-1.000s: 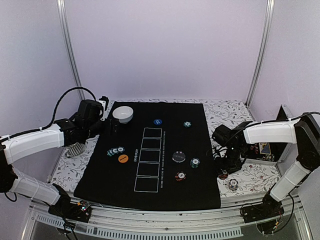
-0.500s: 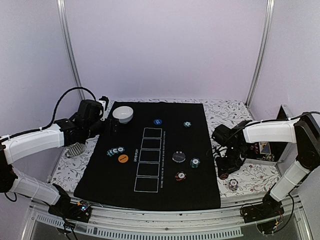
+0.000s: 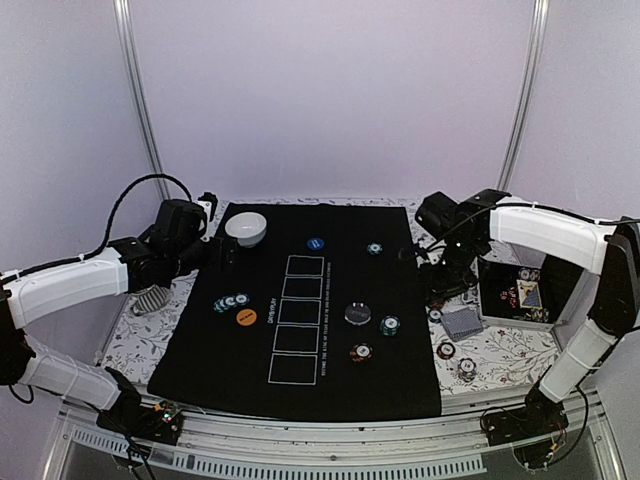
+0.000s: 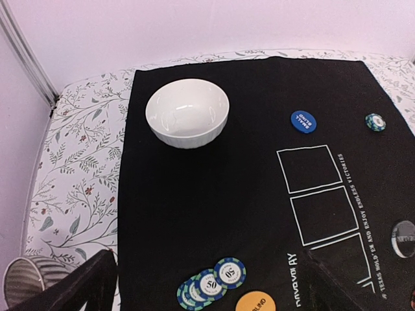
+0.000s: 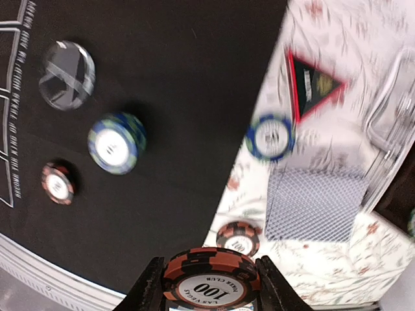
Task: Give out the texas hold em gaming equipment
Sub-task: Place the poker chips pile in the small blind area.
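Note:
My right gripper [image 5: 209,267] is shut on a red-and-black "100" chip stack [image 5: 211,282] and holds it in the air over the mat's right edge [image 3: 437,292]. Below it on the floral cloth lie another red-black chip [image 5: 238,237], a grey-blue deck of cards [image 5: 316,204], a blue chip [image 5: 270,137] and the black-red triangle [image 5: 312,84]. On the mat sit a teal stack [image 5: 117,142], a red chip [image 5: 58,183] and a clear-topped disc [image 5: 67,74]. My left gripper [image 4: 209,259] hangs open above fanned teal chips [image 4: 211,283] and an orange disc [image 4: 255,303]. A blue disc [image 4: 301,121] lies further back.
A white bowl [image 4: 187,111] stands at the far left of the black mat [image 3: 300,340]. A teal chip [image 3: 374,248] lies at the mat's far right. An open box [image 3: 525,295] with cards stands right of the mat. A ribbed cup [image 3: 150,298] sits by the left arm.
The right gripper closed on the red-black chip stack and rose from the cloth toward the back, uncovering the card deck. The left arm has stayed still.

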`<action>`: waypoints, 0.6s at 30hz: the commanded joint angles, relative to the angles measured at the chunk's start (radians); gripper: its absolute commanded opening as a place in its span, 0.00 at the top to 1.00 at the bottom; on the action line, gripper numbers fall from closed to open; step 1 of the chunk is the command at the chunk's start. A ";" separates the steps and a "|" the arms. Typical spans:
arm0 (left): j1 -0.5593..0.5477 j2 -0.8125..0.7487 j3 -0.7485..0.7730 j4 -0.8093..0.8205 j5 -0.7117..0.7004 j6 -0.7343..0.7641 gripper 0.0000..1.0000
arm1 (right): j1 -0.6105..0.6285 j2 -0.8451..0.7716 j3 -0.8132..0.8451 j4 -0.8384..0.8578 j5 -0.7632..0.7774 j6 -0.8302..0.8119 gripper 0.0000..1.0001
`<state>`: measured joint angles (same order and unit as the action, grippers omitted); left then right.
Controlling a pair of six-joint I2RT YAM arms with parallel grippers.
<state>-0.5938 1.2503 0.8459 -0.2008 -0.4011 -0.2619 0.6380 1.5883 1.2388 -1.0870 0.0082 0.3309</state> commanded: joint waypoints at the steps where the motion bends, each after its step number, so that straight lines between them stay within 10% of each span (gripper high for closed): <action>1: -0.012 -0.011 0.002 0.002 0.005 0.001 0.02 | -0.018 0.153 0.231 0.051 0.044 -0.119 0.93; 18: -0.011 -0.029 -0.022 -0.011 -0.009 0.009 0.02 | -0.141 0.817 0.955 0.070 0.088 -0.320 0.97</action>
<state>-0.5938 1.2098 0.8341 -0.2073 -0.4091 -0.2619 0.4923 2.3642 2.1288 -0.9863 0.0841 0.0463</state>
